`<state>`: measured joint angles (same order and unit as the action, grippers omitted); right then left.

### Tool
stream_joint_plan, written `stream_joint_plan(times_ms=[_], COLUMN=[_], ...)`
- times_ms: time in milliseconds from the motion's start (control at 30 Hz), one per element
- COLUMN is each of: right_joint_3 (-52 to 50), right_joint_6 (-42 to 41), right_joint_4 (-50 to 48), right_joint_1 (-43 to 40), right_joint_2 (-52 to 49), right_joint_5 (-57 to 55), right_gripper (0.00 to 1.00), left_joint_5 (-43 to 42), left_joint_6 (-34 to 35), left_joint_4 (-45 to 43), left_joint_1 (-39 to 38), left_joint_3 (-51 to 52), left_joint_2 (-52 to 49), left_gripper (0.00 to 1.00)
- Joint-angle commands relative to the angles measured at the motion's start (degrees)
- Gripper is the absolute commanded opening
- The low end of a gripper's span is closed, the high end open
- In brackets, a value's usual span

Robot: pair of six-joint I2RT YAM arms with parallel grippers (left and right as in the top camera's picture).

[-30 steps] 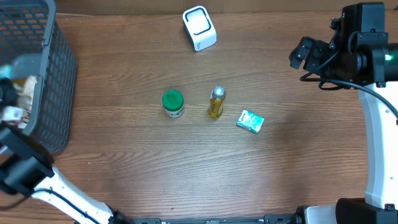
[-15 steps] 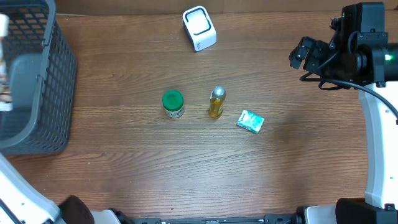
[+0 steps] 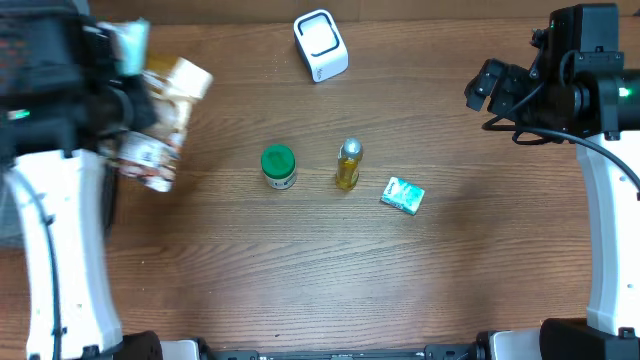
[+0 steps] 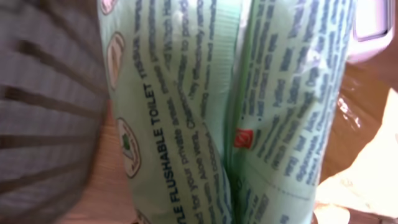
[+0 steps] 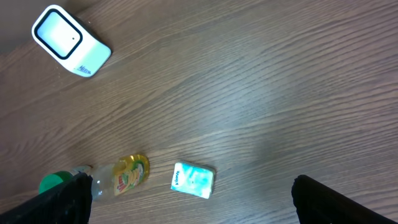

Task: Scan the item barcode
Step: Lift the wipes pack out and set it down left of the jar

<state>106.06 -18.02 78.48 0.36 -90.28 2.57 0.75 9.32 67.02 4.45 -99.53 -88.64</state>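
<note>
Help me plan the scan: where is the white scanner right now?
In the overhead view the white scanner sits near the far edge of the table, about midway across, beyond the green-lidded jar and the yellow bottle.

Mock shop checkout; wooden table [image 3: 300, 290], white barcode scanner [image 3: 321, 45], green-capped jar [image 3: 278, 165], yellow bottle [image 3: 348, 166], tissue pack [image 3: 403, 195]
</note>
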Motion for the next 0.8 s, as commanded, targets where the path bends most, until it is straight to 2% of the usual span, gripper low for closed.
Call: stream_joint_plan(times_ms=[0, 300, 467, 767], right_joint_3=[0.0, 0.0, 0.0, 0.0], right_joint_6=[-0.4, -0.4, -0.4, -0.4], right_joint_4=[-0.4, -0.3, -0.3, -0.1], right_joint_1=[-0.1, -0.1, -0.1, -0.1], right_joint_2=[0.4, 0.4, 0.4, 0.4], right_joint_5=[0.1, 0.1, 0.1, 0.1], right_gripper=[1.0, 1.0, 1.0, 1.0], left_joint_5=[5.4, 16.3, 16.6, 9.4], left_joint_6=[6.0, 13.9, 19.6, 19.7], left_joint_4=[-5.1, -32.3, -42.7, -54.8], left_joint_1=[-4.1, -12.0, -11.5, -12.2], left_joint_3=[8.3, 35.3, 44.2, 52.7], left_joint_2=[-0.1, -0.1, -0.1, -0.8], left_gripper=[0.05, 0.04, 0.04, 0.04])
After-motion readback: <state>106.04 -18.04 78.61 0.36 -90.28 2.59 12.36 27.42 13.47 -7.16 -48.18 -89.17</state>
